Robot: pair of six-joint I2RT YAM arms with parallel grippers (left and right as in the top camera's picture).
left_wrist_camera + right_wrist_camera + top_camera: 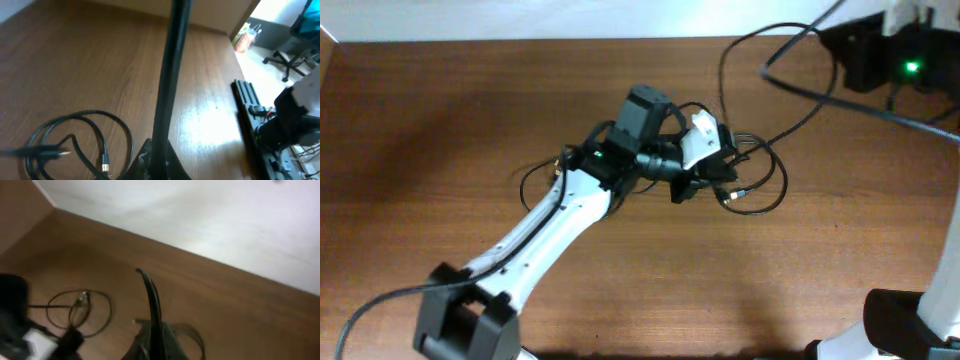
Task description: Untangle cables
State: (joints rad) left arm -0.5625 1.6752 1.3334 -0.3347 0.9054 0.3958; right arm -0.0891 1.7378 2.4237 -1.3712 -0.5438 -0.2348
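**Left gripper [705, 172] high over a tangle of black cables [752, 182], just toward 3 o'clock from the middle of the wooden table [470, 130].**

The left arm [550, 225] reaches in from 7 o'clock and covers part of the heap. Its jaws are shut, most likely pinching a strand. Loops spill out at 3 o'clock and 9 o'clock of the gripper. One thin strand [725, 60] climbs toward 1 o'clock, where the right gripper [855, 50] hangs by the table's far corner, its jaws also shut. The left wrist view shows a coiled loop [80, 135] lying flat, a small plug [105, 165] at its 5 o'clock edge.
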